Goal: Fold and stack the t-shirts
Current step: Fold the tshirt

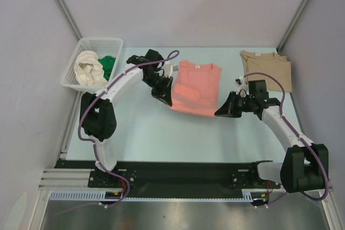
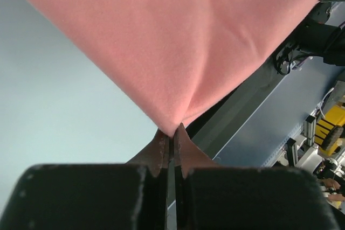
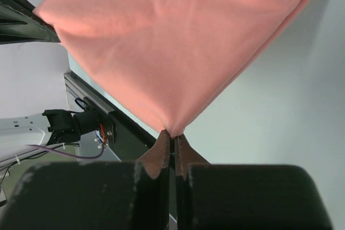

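A salmon-pink t-shirt point(image 1: 197, 82) is spread mid-table, its near corners pinched tight in the left gripper point(image 2: 172, 141) and right gripper point(image 3: 173, 141). The cloth is judged light and limp, best held by corners.

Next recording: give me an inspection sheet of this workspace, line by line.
Surface: pale table.
Job's things: salmon-pink t-shirt mid-table, near edge lifted; tan t-shirt far right; cream-white t-shirt and green t-shirt in the white basket, far left.
Clutter: nothing seen.
Grippers: left gripper and right gripper, fingers shut on the salmon-pink t-shirt's near corners.
Cables: purple cable along each arm.
Surroundings: grey walls.
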Robot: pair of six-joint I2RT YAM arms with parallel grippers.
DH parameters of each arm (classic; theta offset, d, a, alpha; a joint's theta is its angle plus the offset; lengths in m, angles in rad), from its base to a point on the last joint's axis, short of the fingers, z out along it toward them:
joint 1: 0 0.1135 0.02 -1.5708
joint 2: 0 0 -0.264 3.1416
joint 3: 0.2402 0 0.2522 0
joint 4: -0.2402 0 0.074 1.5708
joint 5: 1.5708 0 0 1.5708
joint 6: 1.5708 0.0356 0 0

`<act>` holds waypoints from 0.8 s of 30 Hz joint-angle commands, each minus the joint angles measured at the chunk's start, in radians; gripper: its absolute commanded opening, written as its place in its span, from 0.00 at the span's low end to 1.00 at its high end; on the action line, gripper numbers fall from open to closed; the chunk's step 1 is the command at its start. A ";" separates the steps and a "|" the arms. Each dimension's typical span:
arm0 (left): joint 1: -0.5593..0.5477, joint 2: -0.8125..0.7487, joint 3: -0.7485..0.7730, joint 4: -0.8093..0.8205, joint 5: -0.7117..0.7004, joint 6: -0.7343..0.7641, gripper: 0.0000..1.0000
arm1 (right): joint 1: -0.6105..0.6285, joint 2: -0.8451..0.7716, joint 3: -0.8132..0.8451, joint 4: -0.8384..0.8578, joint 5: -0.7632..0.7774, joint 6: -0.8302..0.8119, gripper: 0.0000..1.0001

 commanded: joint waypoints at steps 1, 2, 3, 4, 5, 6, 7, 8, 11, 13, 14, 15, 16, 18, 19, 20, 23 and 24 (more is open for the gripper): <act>-0.006 -0.071 -0.020 0.002 -0.017 0.021 0.00 | -0.004 -0.051 -0.029 0.001 -0.007 -0.005 0.00; -0.006 -0.068 -0.019 0.000 -0.020 0.024 0.01 | -0.005 -0.056 -0.038 0.004 -0.007 -0.003 0.00; -0.008 -0.059 -0.017 0.002 -0.020 0.026 0.00 | -0.014 -0.062 -0.046 0.018 -0.007 0.001 0.00; -0.009 -0.039 -0.007 0.000 -0.020 0.027 0.00 | -0.018 -0.062 -0.064 0.029 -0.010 0.012 0.00; -0.009 -0.027 0.000 0.000 -0.023 0.030 0.01 | -0.019 -0.061 -0.070 0.040 -0.010 0.015 0.00; -0.009 -0.010 0.007 0.000 -0.024 0.030 0.01 | -0.022 -0.052 -0.076 0.061 -0.009 0.020 0.00; -0.009 0.014 0.029 0.002 -0.031 0.030 0.00 | -0.028 -0.042 -0.079 0.072 -0.007 0.024 0.00; -0.009 0.030 0.044 0.002 -0.040 0.030 0.00 | -0.030 -0.035 -0.078 0.084 -0.007 0.028 0.00; -0.003 0.076 0.110 0.002 -0.070 0.053 0.01 | -0.039 0.016 -0.047 0.142 -0.004 0.037 0.00; 0.003 0.093 0.159 0.015 -0.087 0.049 0.00 | -0.044 0.048 -0.020 0.165 -0.004 0.037 0.00; 0.009 0.106 0.177 0.022 -0.121 0.043 0.00 | -0.050 0.086 0.000 0.173 -0.003 0.034 0.00; 0.012 0.114 0.220 0.031 -0.135 0.041 0.00 | -0.053 0.106 0.043 0.188 -0.001 0.031 0.00; 0.018 0.120 0.243 0.037 -0.146 0.038 0.00 | -0.059 0.131 0.071 0.193 -0.006 0.032 0.00; 0.033 0.152 0.301 0.048 -0.170 0.040 0.00 | -0.076 0.204 0.164 0.205 -0.012 0.023 0.00; 0.038 0.171 0.382 0.049 -0.178 0.041 0.00 | -0.080 0.227 0.196 0.207 -0.013 0.015 0.00; 0.049 0.191 0.427 0.052 -0.189 0.050 0.00 | -0.091 0.284 0.229 0.211 -0.012 0.009 0.00; 0.078 0.312 0.636 0.074 -0.184 0.056 0.00 | -0.104 0.399 0.368 0.251 -0.007 0.001 0.00; 0.083 0.385 0.688 0.101 -0.189 0.059 0.00 | -0.104 0.427 0.397 0.265 -0.001 0.003 0.00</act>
